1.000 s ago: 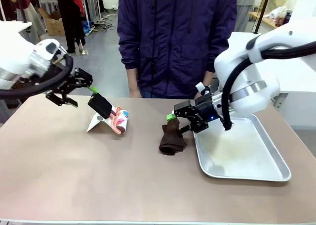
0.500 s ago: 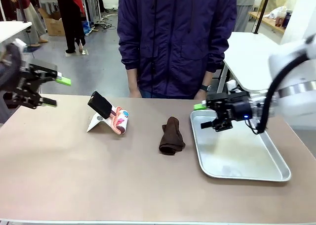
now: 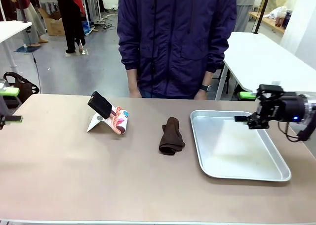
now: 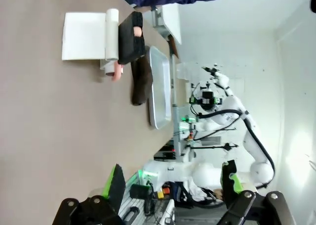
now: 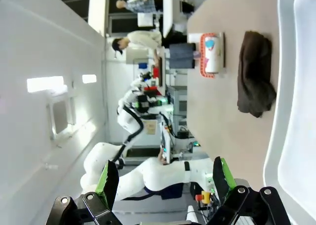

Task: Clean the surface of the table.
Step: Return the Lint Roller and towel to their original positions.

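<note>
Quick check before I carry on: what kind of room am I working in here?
Most likely a robotics lab or workshop: a work table with a metal tray, more white tables behind the person, and another white robot arm at a cluttered bench.

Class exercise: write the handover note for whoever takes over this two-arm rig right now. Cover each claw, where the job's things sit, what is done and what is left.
Left claw: open, empty, at the table's left edge.
Right claw: open, empty, over the far right corner of the metal tray.
Table: brown cloth lies crumpled at the middle, just left of the tray, which looks empty. A small black device leans on a white stand beside a colourful packet, left of centre. A person stands at the far side.
Done: the wiping, by the look of it; both claws have drawn back.
Left: nothing but to settle the arms at rest.
</note>
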Controlling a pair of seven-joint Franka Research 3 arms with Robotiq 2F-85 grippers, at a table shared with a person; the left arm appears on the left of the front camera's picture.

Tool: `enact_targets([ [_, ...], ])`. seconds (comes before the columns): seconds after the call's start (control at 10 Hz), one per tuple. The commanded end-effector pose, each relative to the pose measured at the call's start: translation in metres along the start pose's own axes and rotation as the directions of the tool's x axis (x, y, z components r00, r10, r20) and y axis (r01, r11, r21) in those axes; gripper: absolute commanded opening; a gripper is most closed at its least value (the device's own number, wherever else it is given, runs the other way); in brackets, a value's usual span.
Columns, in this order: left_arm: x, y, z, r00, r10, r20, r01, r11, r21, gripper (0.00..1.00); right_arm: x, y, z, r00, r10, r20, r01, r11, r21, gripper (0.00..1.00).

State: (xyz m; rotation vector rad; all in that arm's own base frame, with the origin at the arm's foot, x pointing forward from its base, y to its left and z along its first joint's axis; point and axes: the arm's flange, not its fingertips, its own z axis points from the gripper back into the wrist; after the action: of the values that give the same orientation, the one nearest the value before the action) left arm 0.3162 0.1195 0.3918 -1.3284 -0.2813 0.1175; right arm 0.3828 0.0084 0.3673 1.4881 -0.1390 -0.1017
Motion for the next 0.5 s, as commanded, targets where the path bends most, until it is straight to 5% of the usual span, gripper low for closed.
enact_targets([
  [0.0, 0.008, 0.026, -0.016, 1.000, 0.017, 0.002, -0.017, 0.999, -0.038, 1.00, -0.011, 0.000, 0.010, 0.998, -0.014, 0.058, 0.013, 0.999, 0.030, 1.00],
  [0.2, 0.024, 0.028, -0.031, 0.999, 0.033, -0.026, -0.033, 0.999, -0.025, 1.00, 0.003, -0.011, -0.005, 0.993, -0.015, 0.120, 0.016, 1.000, -0.003, 1.00],
  [0.4, 0.000, 0.032, -0.010, 0.999, 0.030, -0.014, -0.030, 0.999, -0.040, 1.00, 0.004, -0.001, 0.018, 0.998, -0.008, 0.055, 0.007, 1.000, 0.017, 1.00],
])
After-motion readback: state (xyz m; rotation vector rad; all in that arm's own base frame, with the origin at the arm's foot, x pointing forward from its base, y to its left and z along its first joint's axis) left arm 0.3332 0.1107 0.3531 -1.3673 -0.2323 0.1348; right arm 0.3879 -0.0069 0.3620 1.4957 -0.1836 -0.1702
